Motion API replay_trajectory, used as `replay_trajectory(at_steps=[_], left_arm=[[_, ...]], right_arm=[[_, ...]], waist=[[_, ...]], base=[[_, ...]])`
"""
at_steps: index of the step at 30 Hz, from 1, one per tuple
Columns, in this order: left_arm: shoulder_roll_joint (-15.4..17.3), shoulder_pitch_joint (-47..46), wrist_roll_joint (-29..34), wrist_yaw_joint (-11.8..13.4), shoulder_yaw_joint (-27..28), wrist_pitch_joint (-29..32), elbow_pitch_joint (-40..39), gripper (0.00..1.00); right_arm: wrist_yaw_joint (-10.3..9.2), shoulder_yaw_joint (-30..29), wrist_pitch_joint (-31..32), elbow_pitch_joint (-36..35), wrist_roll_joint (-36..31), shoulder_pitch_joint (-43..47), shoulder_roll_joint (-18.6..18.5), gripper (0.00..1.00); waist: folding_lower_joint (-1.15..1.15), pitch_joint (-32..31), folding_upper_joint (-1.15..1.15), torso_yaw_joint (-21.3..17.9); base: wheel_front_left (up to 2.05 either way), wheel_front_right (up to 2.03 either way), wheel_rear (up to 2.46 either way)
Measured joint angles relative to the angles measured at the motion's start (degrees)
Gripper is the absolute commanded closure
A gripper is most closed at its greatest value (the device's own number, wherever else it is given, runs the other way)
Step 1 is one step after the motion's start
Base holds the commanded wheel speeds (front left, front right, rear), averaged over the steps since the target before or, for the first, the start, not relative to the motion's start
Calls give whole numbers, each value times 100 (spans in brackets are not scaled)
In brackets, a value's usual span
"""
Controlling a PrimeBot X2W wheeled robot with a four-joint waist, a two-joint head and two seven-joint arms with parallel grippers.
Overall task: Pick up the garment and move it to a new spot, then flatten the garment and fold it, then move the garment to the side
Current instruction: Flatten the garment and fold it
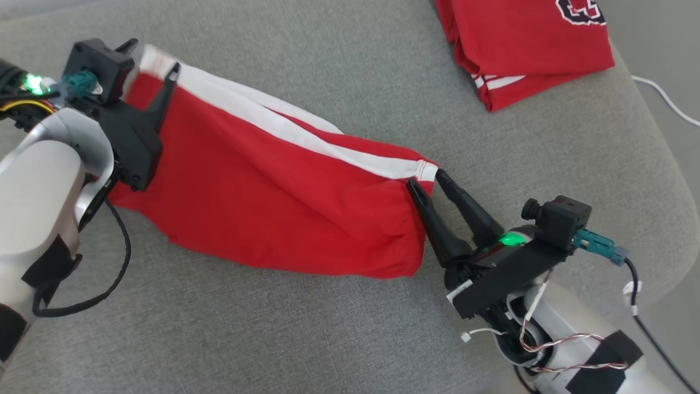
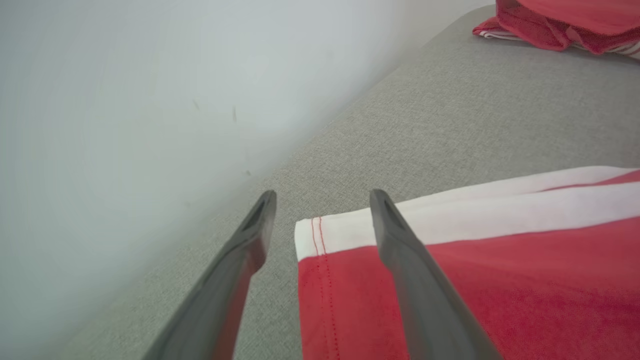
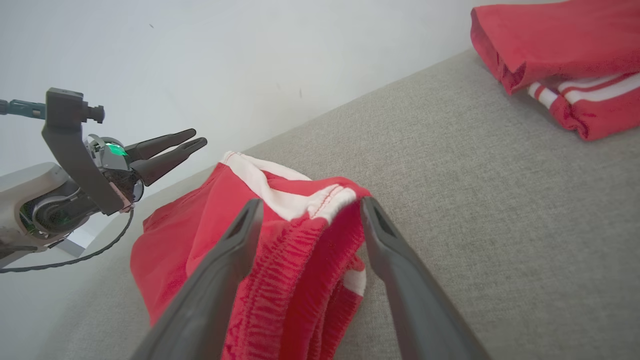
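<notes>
the right gripper [image 1: 425, 179], jaws apart, straddled the waistband [image 1: 421, 219] unclamped at centre right; the left gripper [image 1: 153, 57], jaws also apart, sat over the hem [image 1: 156, 60] at upper left. the red garment [image 1: 262, 208] lay between them on the grey cushion [image 1: 350, 339], long axis upper-left to centre-right.

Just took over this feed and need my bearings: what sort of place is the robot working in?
Probably an indoor living-room or test setup: the red shorts lie on a grey upholstered cushion, like a sofa seat, against a plain white wall, with another folded red garment nearby.
</notes>
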Motion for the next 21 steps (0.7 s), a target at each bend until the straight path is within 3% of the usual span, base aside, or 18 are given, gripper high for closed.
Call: replay_trajectory(at_steps=[13,21], left_arm=[[107,262,-613,0,-109,-567,299,0],[390,688,-951,0,-265,-587,224,0]], right_arm=[[0,-638,0,-430,-815,699,-190,0],[0,-1563,-1,-1026,-1851,1272,266,0]], waist=[[-1,-701,-1,83],[-1,-1053,-1,33]], base=[[0,0,0],[0,0,0]])
